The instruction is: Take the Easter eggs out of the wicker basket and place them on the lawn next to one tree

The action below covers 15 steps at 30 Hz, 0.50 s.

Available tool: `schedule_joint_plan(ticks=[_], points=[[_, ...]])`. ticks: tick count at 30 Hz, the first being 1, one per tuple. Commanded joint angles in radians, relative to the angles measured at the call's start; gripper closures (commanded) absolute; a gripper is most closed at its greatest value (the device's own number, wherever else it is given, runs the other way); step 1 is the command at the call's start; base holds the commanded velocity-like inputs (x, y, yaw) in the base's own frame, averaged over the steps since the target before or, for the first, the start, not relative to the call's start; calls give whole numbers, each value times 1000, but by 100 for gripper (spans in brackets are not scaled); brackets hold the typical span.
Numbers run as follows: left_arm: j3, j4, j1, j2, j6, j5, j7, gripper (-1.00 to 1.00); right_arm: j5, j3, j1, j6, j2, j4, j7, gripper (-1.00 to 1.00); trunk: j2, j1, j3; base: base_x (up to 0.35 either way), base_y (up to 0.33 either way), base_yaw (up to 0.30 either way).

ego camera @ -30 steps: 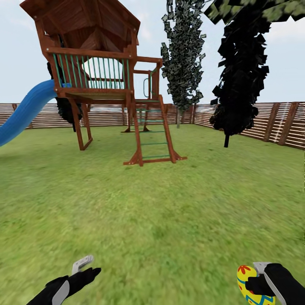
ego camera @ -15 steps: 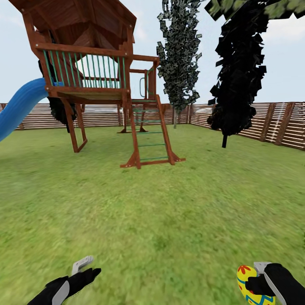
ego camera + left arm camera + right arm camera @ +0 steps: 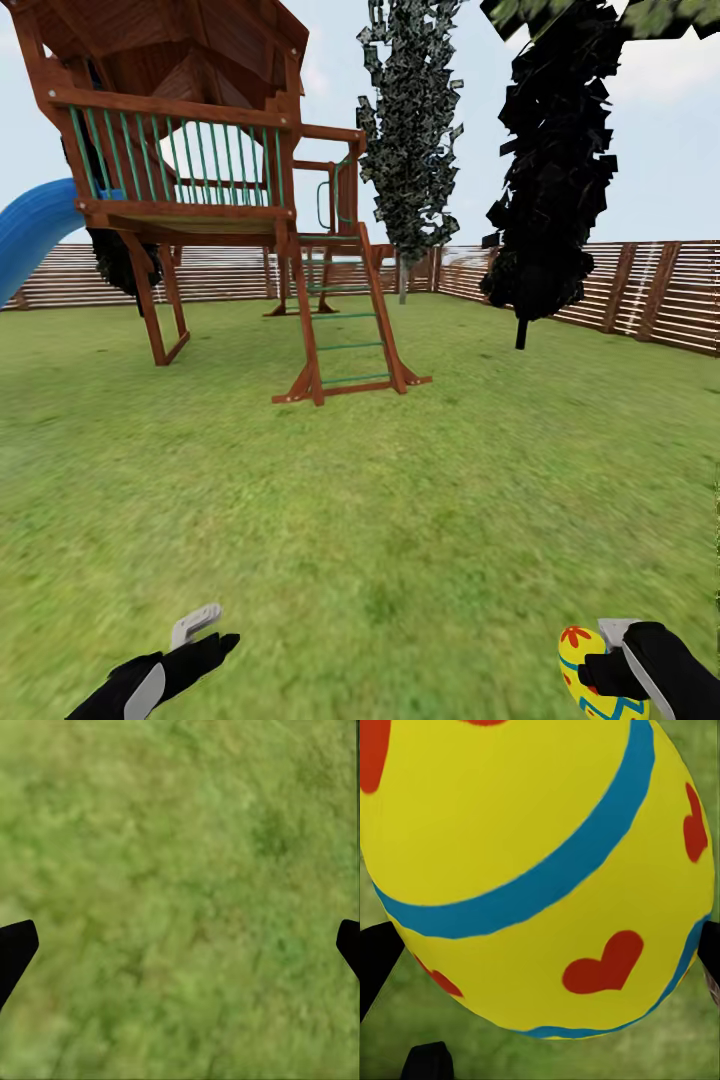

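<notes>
Here the right gripper (image 3: 612,668) clamps an unlabelled Easter egg (image 3: 585,675), while the left gripper (image 3: 180,945) hangs wide above the lawn (image 3: 380,500).

The whole head view is shifted: the play tower (image 3: 190,170), its ladder (image 3: 345,320) and the two dark trees (image 3: 545,170) now stand more to the left, which shows a move of the camera, not of them.

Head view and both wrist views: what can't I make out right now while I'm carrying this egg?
- Easter egg in the right gripper: cut off by the head view's bottom edge.
- Play tower: roof cropped at the top edge; slide at the left edge.
- Leafy canopy: just a fringe at the top edge.
- Lawn: blurred in the left wrist view.
</notes>
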Motion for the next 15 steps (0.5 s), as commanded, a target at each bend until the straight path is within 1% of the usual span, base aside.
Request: schedule_joint_plan(ticks=[1,5,15], points=[[6,-2,0,-1,10,7,-4,-100,-3,1,-1,5,-1,-1,1,100,-1,1,-1,328,116,-260],[5,-1,0,-5,10,7,-3,-100,-3,-6,-1,5,-2,-1,2,100,-1,1,-1,332,97,-268],[4,0,0,-5,10,8,-3,-100,-3,-7,-1,6,-3,-1,2,100,-1,1,-1,334,87,-269]])
